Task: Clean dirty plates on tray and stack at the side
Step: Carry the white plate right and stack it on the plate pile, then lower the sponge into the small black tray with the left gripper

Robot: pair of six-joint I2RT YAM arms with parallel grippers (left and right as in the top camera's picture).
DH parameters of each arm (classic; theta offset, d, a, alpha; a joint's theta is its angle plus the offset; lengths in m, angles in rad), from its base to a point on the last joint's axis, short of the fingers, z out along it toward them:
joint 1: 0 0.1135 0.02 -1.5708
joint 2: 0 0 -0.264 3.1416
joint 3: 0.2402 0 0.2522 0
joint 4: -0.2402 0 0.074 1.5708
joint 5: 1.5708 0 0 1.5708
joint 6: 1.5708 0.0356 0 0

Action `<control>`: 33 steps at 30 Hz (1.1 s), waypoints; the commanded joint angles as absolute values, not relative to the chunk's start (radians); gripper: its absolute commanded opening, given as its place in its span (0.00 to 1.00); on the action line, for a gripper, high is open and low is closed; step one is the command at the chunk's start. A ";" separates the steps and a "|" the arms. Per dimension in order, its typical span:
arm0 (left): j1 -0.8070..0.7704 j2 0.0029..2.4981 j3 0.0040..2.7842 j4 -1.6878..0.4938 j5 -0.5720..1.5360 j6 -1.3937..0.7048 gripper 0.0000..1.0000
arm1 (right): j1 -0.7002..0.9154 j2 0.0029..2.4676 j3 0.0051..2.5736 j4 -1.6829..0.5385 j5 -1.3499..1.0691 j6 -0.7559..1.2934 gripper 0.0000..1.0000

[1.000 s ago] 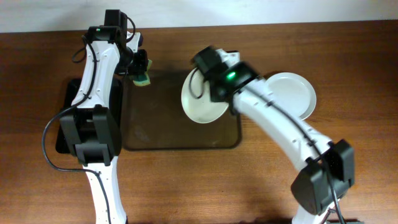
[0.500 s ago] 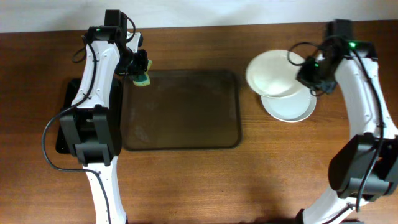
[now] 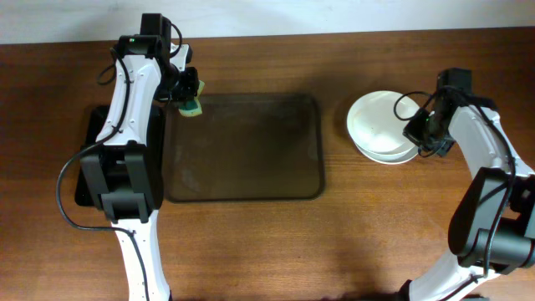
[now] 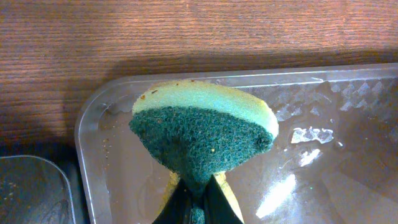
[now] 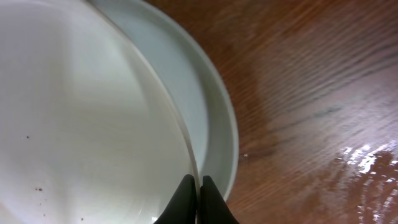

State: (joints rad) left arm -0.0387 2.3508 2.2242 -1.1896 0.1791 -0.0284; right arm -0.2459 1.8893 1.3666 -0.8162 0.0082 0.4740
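The brown translucent tray (image 3: 242, 188) lies at the table's middle with no plate on it; its corner shows in the left wrist view (image 4: 93, 124). White plates (image 3: 380, 125) sit stacked to the right of the tray. My right gripper (image 3: 420, 132) is shut on the rim of the top plate (image 5: 81, 112), which rests over the plate below (image 5: 211, 118). My left gripper (image 3: 185, 94) is shut on a green and yellow sponge (image 4: 205, 130) above the tray's far left corner.
A narrow black tray (image 3: 88, 159) lies left of the brown tray, partly under the left arm; its corner shows in the left wrist view (image 4: 31, 193). Bare wooden table surrounds the stack, with a wet shine near it (image 5: 367, 162).
My right gripper carried a plate from above the tray to the right and lowered it onto the stack. The left arm and sponge stayed still.
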 commanded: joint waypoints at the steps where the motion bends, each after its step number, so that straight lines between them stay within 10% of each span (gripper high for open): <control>1: -0.038 2.356 2.221 -1.191 0.187 -0.041 0.04 | -0.284 1.872 1.357 -0.827 0.046 0.487 0.04; 5: -0.040 2.356 2.221 -1.191 0.187 -0.041 0.04 | -0.294 1.872 1.357 -0.830 0.045 0.487 0.05; 8: -0.044 2.356 2.221 -1.191 0.186 -0.041 0.04 | -0.282 1.872 1.357 -0.830 -0.026 0.456 0.66; 10: -0.044 2.356 2.221 -1.194 0.186 -0.041 0.04 | -0.280 1.871 1.357 -0.837 -0.128 0.442 0.76; 33: 0.051 2.188 2.458 -1.527 0.062 -0.031 0.01 | 0.208 1.553 1.359 -0.789 -0.199 0.453 0.89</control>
State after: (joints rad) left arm -0.0006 2.2871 2.4214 -1.4860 0.0940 -0.0277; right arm 0.1242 1.5482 1.3552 -0.8280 -0.2020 0.4458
